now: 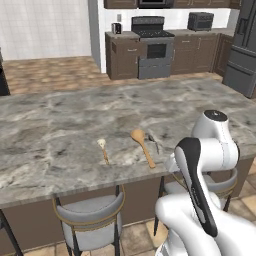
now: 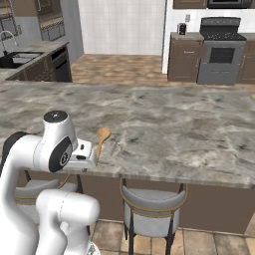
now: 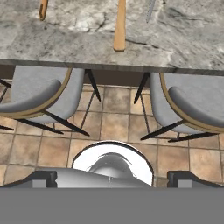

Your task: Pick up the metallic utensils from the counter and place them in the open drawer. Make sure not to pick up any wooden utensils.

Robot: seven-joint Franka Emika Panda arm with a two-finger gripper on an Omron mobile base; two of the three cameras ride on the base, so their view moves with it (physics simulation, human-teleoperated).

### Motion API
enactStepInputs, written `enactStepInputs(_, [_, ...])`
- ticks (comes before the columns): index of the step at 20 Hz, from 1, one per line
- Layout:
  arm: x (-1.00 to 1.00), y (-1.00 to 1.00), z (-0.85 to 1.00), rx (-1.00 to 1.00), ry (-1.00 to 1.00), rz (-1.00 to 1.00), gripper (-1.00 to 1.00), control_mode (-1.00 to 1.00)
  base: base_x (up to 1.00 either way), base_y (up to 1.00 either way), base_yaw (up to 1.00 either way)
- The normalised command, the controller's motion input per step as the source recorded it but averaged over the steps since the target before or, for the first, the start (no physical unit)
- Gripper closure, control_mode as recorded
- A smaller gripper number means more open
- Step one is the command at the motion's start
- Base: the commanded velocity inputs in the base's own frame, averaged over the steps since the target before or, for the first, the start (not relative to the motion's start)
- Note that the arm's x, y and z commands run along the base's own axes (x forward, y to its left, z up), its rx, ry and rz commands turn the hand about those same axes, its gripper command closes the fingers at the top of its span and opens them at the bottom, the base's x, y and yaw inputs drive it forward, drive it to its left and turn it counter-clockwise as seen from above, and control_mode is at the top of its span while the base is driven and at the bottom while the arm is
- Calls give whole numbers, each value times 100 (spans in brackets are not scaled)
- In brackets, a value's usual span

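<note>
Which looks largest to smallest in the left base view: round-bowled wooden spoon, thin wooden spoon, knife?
1. Round-bowled wooden spoon.
2. Thin wooden spoon.
3. Knife; only slightly smaller than the thin spoon, so that order is unsure.

Tan tile floor, 2 grey stools — dark cabinets, grey stove

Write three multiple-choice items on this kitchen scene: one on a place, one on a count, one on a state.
1. Where does the knife lie?
A. on a stool
B. on the counter, beside the larger wooden spoon
C. on the stove

2. How many wooden utensils lie on the counter?
A. one
B. two
C. four

3. How is the gripper?
A. open, holding nothing
B. shut on the knife
C. shut on a spoon

Answers: 1 B, it lies just right of the spoon; 2 B, the larger spoon and the smaller spoon; 3 A, its fingertips stand apart above the floor.
</note>
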Motion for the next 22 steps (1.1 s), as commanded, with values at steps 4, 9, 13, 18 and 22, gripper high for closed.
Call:
enactStepInputs(4, [0,0,0,0,0,0,-100,100,0,0,0])
enactStepInputs(9, [0,0,0,0,0,0,-100,100,0,0,0])
enactStepInputs(13, [0,0,0,0,0,0,-100,100,0,0,0])
enactStepInputs(18, [0,0,0,2,-8,0,-100,-100,0,0,0])
enactStepInputs(22, [-1,-12,35,9,-43,0,-100,-100,0,0,0])
